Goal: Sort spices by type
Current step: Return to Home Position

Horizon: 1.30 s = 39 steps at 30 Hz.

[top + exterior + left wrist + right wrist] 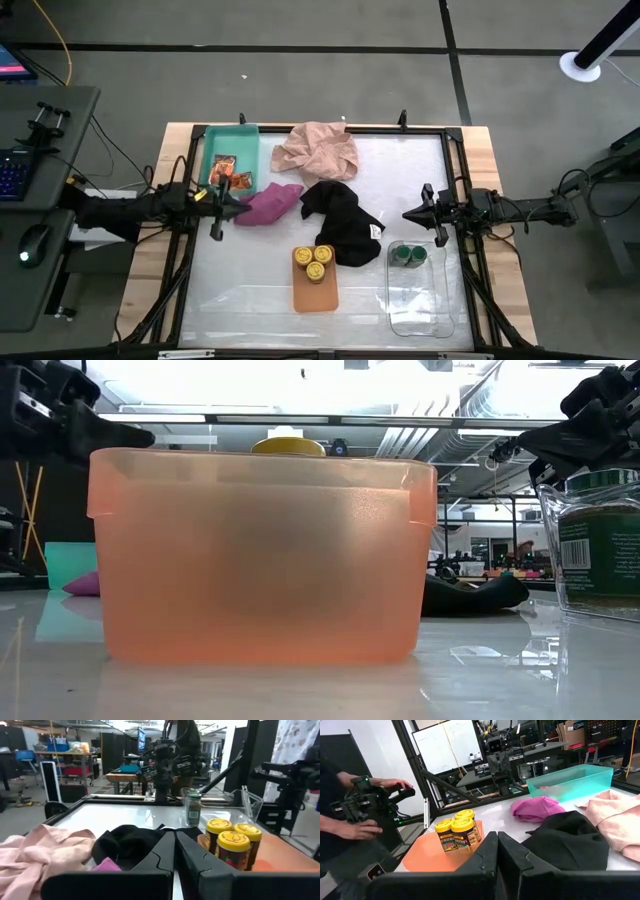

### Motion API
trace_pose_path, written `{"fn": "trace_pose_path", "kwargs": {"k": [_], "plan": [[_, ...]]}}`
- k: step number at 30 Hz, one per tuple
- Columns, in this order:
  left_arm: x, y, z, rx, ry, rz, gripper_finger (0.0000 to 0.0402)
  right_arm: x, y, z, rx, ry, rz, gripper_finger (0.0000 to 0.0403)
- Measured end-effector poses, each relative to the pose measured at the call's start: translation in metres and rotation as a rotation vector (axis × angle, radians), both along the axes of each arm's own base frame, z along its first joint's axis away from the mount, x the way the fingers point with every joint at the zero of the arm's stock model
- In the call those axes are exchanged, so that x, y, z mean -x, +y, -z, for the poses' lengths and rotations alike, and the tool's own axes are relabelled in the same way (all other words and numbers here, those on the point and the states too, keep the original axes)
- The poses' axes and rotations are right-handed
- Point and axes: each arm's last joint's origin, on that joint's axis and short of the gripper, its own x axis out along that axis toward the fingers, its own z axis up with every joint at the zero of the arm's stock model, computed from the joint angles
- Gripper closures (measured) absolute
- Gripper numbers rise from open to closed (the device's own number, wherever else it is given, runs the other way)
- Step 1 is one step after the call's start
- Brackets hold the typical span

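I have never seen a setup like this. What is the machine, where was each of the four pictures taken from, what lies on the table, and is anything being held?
It is a robot with two dark arms at a table. One picture looks straight down; one sits at table height, close against the orange tray; two come from cameras on the wrists. The left gripper and the right gripper hang above the table's sides, fingers shut, holding nothing. On the table: the orange tray with three yellow-lidded jars, a clear tray with two green-lidded jars, a teal tray with packets, and a pink cloth, a magenta cloth and a black cloth.
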Motion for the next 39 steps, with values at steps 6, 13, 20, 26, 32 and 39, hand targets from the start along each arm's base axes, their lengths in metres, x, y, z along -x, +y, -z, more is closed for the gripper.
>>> {"fn": "trace_pose_path", "kwargs": {"k": [6,13,20,26,32,39], "plan": [[0.0,-0.0025,0.0,0.011,0.0,0.025,0.0401,0.0,0.0,0.0001,0.0,0.0,0.0,0.0402],[0.0,-0.0025,0.0,0.011,0.0,0.026,0.0401,0.0,0.0,0.0001,0.001,0.0,0.0,0.0402],[0.0,-0.0025,-0.0001,0.011,-0.001,0.026,0.0401,0.0,0.0,0.0001,0.0,0.0,0.0,0.0402],[0.0,-0.0025,-0.0001,0.011,0.0,0.026,0.0401,0.0,0.0,0.0001,0.002,0.0,0.0,0.0402],[0.0,-0.0025,-0.0001,0.011,0.0,0.026,0.0401,0.0,0.0,0.0001,0.001,0.0,0.0,0.0402],[0.0,-0.0025,-0.0001,0.011,-0.001,0.026,0.0401,0.0,0.0,0.0003,0.0,0.001,0.0,0.0402]]}}
